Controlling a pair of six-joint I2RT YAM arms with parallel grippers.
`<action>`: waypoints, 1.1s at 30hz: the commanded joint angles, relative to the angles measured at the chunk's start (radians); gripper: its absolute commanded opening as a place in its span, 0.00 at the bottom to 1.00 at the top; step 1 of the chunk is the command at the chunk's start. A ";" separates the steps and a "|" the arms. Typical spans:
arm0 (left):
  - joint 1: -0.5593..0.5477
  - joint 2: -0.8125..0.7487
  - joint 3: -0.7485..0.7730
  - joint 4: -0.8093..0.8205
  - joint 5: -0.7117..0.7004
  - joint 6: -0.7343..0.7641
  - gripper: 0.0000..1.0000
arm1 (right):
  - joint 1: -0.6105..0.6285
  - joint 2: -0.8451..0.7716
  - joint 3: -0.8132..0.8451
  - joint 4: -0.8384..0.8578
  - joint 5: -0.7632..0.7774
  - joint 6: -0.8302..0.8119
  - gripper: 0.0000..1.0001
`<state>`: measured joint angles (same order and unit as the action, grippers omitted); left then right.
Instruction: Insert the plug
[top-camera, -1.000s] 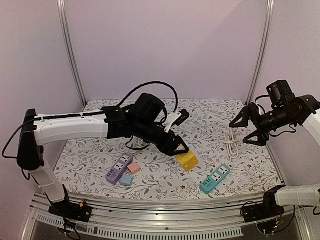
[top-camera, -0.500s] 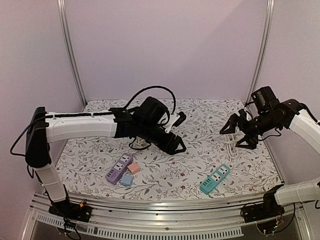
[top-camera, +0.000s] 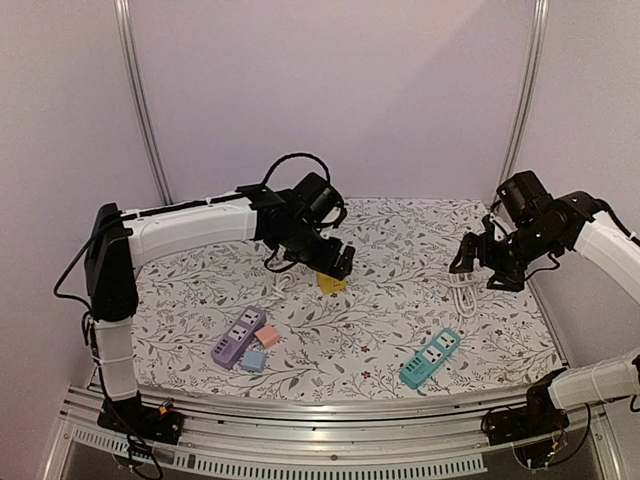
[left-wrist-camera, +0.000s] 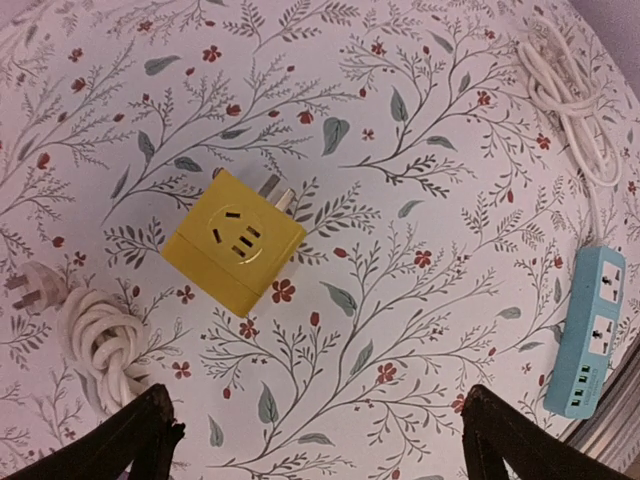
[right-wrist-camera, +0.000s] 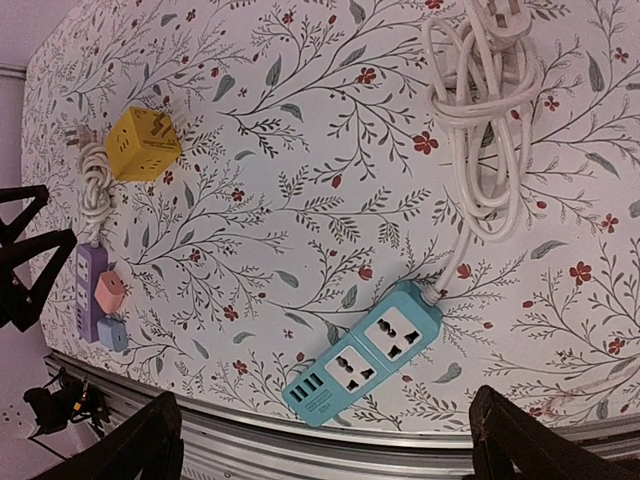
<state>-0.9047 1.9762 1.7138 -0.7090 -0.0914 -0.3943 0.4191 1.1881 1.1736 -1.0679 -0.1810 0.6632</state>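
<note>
So the yellow cube adapter (left-wrist-camera: 233, 240) is lying on the floral tablecloth (left-wrist-camera: 420, 150), right under the left gripper (left-wrist-camera: 318, 440) but not touching it. That gripper's jaws are spread wide with nothing in them. The cube is chunky glossy plastic with rounded corners, its socket face turned up and its metal prongs (left-wrist-camera: 276, 190) sticking out of the far side. Just beside it is a bundled white cord (left-wrist-camera: 100, 345), tied in a fat loop, with its own plug (left-wrist-camera: 25, 290) lying flat on the cloth.

The right gripper (right-wrist-camera: 330, 440) hangs over the right side of the table, jaws wide apart too, holding nothing. Below it lies the teal power strip (right-wrist-camera: 365, 355), a flat rounded bar with its white socket panels facing up. Its white cable (right-wrist-camera: 485, 110) is looped in a loose coil further back.

Over on the near left there's a purple power strip (top-camera: 237, 336), with a pink cube (top-camera: 268, 336) and a blue cube (top-camera: 253, 361) just beside it.
</note>
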 joint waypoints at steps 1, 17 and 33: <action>0.060 0.106 0.092 -0.145 0.006 0.110 1.00 | 0.008 -0.047 0.020 -0.038 0.081 -0.053 0.99; 0.139 0.429 0.418 -0.223 0.113 0.449 0.96 | 0.008 -0.166 0.024 -0.216 0.110 -0.051 0.99; 0.179 0.498 0.425 -0.164 0.229 0.502 0.86 | 0.009 -0.200 0.048 -0.285 0.130 -0.019 0.99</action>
<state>-0.7425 2.4493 2.1216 -0.8989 0.0528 0.0875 0.4202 0.9897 1.1873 -1.3243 -0.0772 0.6308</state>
